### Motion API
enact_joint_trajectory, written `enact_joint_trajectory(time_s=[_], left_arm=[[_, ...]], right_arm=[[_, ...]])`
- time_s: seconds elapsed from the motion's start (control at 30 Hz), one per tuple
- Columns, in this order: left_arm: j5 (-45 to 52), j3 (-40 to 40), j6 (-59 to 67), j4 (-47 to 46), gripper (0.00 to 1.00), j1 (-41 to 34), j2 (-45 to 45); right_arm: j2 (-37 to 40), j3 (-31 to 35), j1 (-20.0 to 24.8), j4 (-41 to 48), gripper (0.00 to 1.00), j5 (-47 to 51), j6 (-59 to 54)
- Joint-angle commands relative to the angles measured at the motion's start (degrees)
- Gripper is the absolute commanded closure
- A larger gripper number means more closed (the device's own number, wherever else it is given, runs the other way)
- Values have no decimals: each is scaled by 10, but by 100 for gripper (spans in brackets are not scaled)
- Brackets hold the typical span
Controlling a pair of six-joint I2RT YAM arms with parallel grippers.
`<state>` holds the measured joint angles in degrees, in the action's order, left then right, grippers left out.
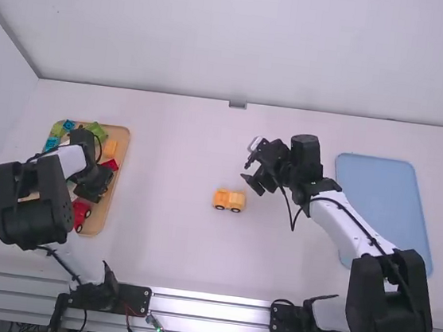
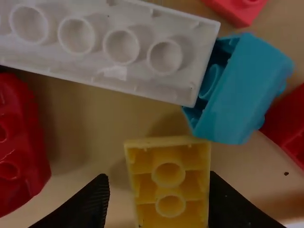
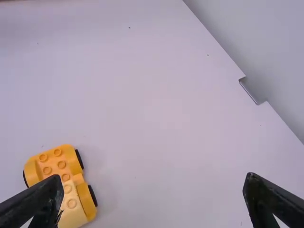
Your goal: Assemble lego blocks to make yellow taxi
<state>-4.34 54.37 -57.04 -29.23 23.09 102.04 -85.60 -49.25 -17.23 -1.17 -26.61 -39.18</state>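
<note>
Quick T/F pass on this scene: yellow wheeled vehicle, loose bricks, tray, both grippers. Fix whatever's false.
1. The yellow plastic vehicle with black wheels sits on the light blue tray. False: it stands on the white table.
2. The left gripper is at the tan tray of bricks. True.
3. The right gripper is shut. False: it is open.
4. The long white plastic brick lies underside up. True.
</note>
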Motion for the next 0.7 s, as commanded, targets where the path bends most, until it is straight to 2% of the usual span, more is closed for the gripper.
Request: enact_joint_trajectory(time_s=[0.0, 0.4, 0.6, 0.67], left_arm=[[-8, -5, -2, -4, 49, 0, 1], [-6, -24, -2, 19, 60, -2, 1], [-6, -24, -2, 17, 61, -2, 1], [0, -24, -2, 19, 66, -3, 1]], right_arm=[[4, -5, 0, 1, 1, 1, 3], [4, -5, 0, 1, 1, 1, 4], [4, -5, 0, 0, 1, 1, 4], [4, -5, 0, 0, 1, 1, 4]])
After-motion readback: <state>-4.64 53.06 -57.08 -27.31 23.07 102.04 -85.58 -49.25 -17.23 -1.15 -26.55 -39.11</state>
